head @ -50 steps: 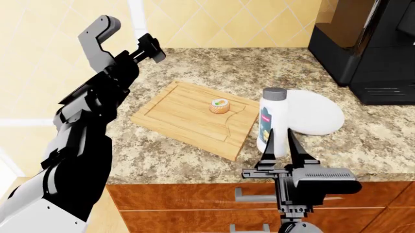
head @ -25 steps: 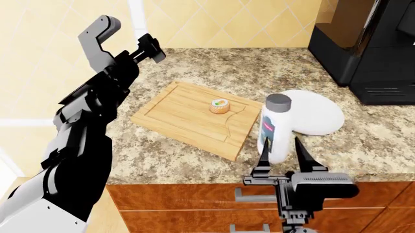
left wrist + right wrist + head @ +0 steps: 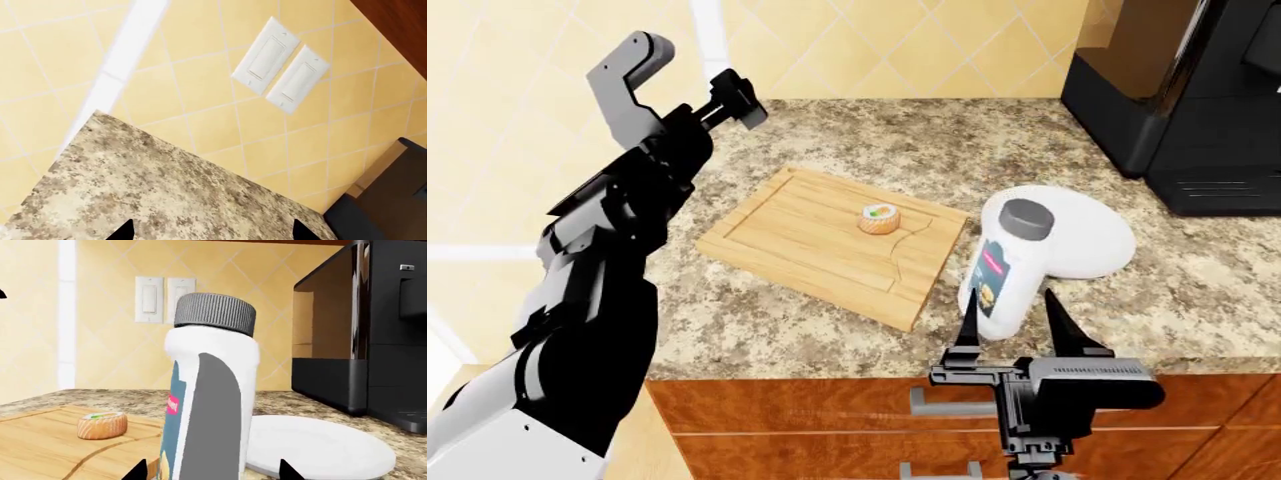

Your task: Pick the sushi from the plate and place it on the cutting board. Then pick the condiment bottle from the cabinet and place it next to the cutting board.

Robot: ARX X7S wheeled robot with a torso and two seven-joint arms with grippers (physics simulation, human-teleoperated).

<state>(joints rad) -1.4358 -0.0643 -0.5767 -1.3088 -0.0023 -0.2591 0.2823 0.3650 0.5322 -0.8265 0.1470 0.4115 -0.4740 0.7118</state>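
The sushi [image 3: 878, 218] sits on the cutting board [image 3: 801, 240], also seen in the right wrist view [image 3: 102, 424] on the board [image 3: 40, 445]. The condiment bottle [image 3: 1008, 265] stands on the counter between the board's right edge and the white plate [image 3: 1088, 240], nearly upright, tilted slightly to the right. My right gripper [image 3: 1012, 312] is open at the counter's front edge, its fingers either side of the bottle's base without closing on it. The bottle [image 3: 213, 390] fills the right wrist view, with the plate [image 3: 313, 445] behind. My left gripper [image 3: 737, 100] is open and empty, raised at the back left.
A black coffee machine [image 3: 1188, 90] stands at the back right, close behind the plate. Two wall switches [image 3: 280, 75] sit on the tiled wall. Wooden cabinet drawers [image 3: 827, 420] lie below the counter's front edge.
The bottle has tipped from leaning back to nearly upright. My right gripper has drawn back towards the counter's front edge. The left arm has not moved.
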